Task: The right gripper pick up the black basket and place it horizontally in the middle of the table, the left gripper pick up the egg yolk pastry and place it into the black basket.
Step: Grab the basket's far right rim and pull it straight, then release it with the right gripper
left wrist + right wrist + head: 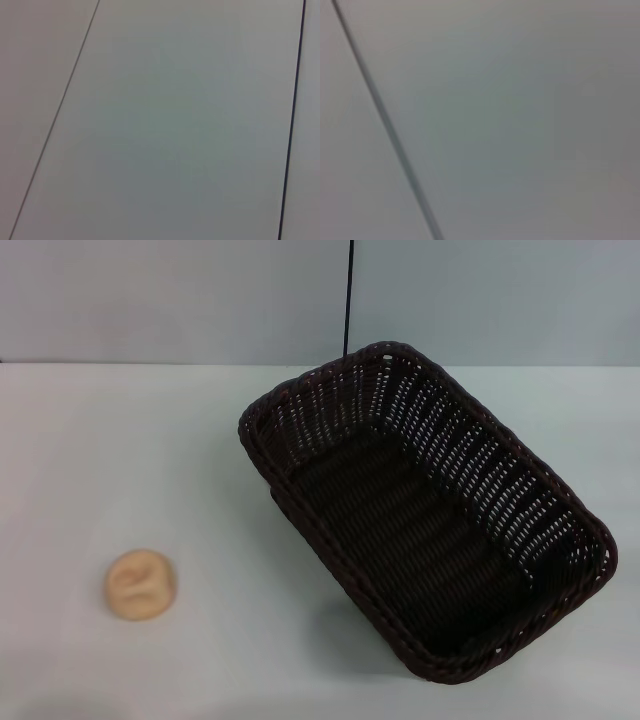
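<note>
Soft, even overhead light is falling across the white table (150, 460), the black basket (420, 520) is casting only a faint shadow, and both wrist views are showing blurred, featureless grey panels.

A pale grey-blue wall (180, 300) rises behind the white table (150, 460) — plain and evenly lit. A thin dark vertical seam (348, 295) runs down the wall to the table's far edge. Both wrist views show only pale panels crossed by thin dark lines (292, 125) (385, 125) — nothing more can be told.
</note>
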Tool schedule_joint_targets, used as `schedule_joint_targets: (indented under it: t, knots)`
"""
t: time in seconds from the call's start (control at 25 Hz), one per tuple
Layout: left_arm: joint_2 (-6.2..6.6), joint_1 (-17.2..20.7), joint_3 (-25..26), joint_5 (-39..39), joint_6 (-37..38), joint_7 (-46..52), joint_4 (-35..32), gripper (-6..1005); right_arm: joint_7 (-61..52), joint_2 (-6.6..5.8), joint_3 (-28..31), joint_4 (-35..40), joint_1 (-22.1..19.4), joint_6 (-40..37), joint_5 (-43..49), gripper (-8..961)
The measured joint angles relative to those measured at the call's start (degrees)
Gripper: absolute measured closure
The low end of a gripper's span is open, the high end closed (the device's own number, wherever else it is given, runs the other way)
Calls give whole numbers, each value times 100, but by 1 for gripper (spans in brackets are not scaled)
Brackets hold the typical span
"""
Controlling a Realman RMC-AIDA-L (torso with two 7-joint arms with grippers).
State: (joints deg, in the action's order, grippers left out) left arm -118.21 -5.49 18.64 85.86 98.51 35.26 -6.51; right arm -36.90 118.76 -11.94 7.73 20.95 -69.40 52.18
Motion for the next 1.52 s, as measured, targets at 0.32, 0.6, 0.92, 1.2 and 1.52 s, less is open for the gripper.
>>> schedule_joint_targets:
  t: [0.32, 0.6, 0.92, 1.2, 1.52]
  knots:
    - [8, 26, 12, -11, 37, 19, 0, 333, -2355, -111, -822, 1457, -275, -87, 1737, 390]
    - [17, 31, 23, -26, 38, 46, 0, 333, -5019, -172, -828, 3616, -235, -1047, 3833, 391]
    - [7, 39, 26, -26, 37, 51, 32, 333, -7468, -578, -828, 5489, 598, -2530, 6317, 392]
    - [11, 19, 25, -31, 41, 66, 54, 332, -8704, -940, -925, 5973, 1788, -3858, 8350, 392]
    - [-3, -19, 9, -18, 16, 24, 88, 332, -9132, -961, -2254, 5757, 2305, -3986, 9099, 393]
